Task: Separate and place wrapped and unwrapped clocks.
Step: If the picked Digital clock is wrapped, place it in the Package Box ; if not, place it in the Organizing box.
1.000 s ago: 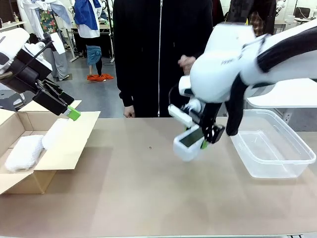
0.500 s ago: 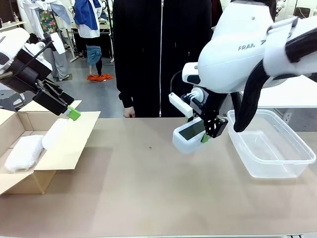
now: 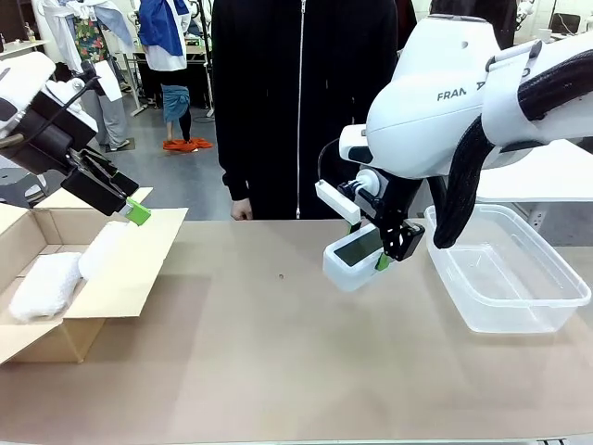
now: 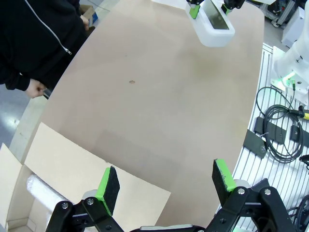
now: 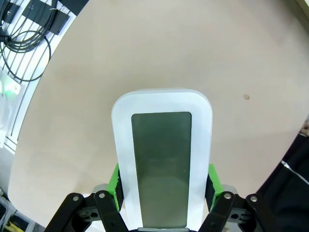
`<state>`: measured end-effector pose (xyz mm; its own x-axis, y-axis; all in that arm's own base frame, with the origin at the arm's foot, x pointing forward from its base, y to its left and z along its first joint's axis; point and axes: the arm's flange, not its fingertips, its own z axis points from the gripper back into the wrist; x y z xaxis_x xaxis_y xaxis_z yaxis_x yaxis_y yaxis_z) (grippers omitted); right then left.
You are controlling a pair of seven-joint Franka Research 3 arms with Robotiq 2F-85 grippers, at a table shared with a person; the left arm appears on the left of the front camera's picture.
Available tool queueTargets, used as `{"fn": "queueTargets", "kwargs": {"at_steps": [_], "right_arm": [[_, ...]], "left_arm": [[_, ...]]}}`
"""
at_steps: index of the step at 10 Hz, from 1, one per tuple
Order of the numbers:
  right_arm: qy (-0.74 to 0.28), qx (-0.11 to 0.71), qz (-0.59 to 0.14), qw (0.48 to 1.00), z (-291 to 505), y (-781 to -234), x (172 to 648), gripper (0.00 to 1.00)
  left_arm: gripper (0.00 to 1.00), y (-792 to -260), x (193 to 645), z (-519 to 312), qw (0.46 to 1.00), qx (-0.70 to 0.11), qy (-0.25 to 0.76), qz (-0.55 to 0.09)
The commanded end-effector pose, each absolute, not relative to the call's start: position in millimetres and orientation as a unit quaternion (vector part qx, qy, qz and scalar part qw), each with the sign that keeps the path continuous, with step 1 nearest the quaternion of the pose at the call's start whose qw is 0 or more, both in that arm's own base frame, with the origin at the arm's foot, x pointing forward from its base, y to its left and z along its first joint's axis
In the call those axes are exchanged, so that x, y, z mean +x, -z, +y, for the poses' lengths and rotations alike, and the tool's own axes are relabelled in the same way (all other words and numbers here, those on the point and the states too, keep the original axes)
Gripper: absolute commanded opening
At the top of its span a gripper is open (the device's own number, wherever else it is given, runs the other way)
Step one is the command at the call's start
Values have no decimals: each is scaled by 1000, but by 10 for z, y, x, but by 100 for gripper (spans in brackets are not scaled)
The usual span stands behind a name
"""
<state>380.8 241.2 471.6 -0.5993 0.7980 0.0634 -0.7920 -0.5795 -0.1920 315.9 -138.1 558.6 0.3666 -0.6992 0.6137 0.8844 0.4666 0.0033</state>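
Note:
My right gripper (image 3: 378,248) is shut on the bare white clock (image 3: 354,257), holding it tilted above the table middle, just left of the clear tub. In the right wrist view the clock (image 5: 161,154) stands between the green pads (image 5: 116,183), its grey-green screen facing the camera. Two bubble-wrapped clocks (image 3: 44,286) (image 3: 104,248) lie in the cardboard box (image 3: 125,283) at left. My left gripper (image 3: 130,209) hangs open over the box's far flap. The left wrist view shows that gripper (image 4: 165,181) open, one wrapped bundle (image 4: 43,191) below, and the held clock (image 4: 215,26) far off.
A clear plastic tub (image 3: 561,301) stands empty at the right of the table. A person in a black jacket (image 3: 296,102) stands at the far edge, one hand (image 4: 36,88) near the table rim. Cables (image 4: 277,130) lie off the table's near side.
My right arm has lifted the clock a little. The left arm has stayed still.

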Motion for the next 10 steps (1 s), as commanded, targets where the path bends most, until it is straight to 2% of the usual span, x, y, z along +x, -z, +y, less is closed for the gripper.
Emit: {"fn": "queueTargets", "kwargs": {"at_steps": [1, 7, 8, 9, 10], "right_arm": [[-891, -21, -104, 441, 2395, -4745, 3818, 31], [-891, -21, -104, 441, 2395, -4745, 3818, 31], [-889, -15, -101, 447, 2412, -4718, 3808, 77], [-783, -106, -120, 601, 2615, -4606, 3740, 77], [-679, -122, -131, 712, 2545, -4710, 3885, 77]], "left_arm": [[100, -5603, 3155, -1367, 809, -166, 491, -277], [100, -5603, 3155, -1367, 809, -166, 491, -277], [100, -5603, 3155, -1367, 809, -166, 491, -277], [100, -5603, 3155, -1367, 809, -166, 491, -277], [100, -5603, 3155, -1367, 809, -166, 491, -277]]}}
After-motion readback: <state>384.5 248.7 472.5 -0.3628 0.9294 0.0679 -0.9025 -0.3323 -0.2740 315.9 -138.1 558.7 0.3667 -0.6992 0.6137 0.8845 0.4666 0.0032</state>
